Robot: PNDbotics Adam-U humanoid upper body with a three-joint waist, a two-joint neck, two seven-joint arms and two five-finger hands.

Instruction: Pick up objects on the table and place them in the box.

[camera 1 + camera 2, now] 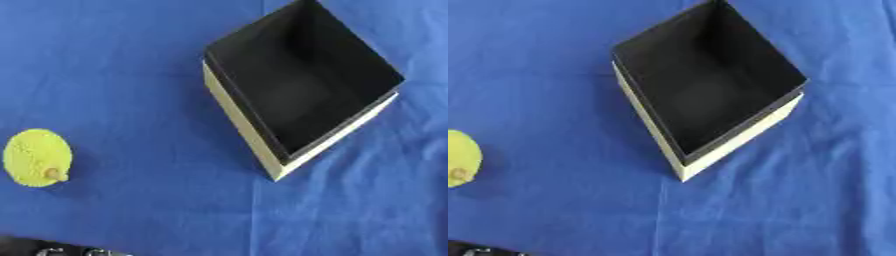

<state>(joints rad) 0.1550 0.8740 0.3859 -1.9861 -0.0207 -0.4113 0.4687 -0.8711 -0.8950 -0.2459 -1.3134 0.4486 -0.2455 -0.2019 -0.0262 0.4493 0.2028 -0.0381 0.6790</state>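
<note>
I have the blue cloth-covered worktop under the head camera, with an open box, black inside with cream outer walls, sitting right of centre and turned so one corner points toward me. It looks empty. The one thing left to collect is a round, bumpy yellow fruit-like object with a short tan stem, lying at the left edge, well apart from the box.

At the bottom left corner I see only a dark part of the robot with silver bits. I cannot tell whether it is the left hand or how its fingers stand; the right hand shows in neither view.

The step I judge to be in hand is the reach for the yellow object. It is nearly round, so its long axis is hardly marked; the stem points right and somewhat down in the view, toward me. I would bring the left hand in from the left with fingers spread wide, close across the body rather than the stem, lift clear of the cloth, then carry it over the box's near left wall before letting go.
</note>
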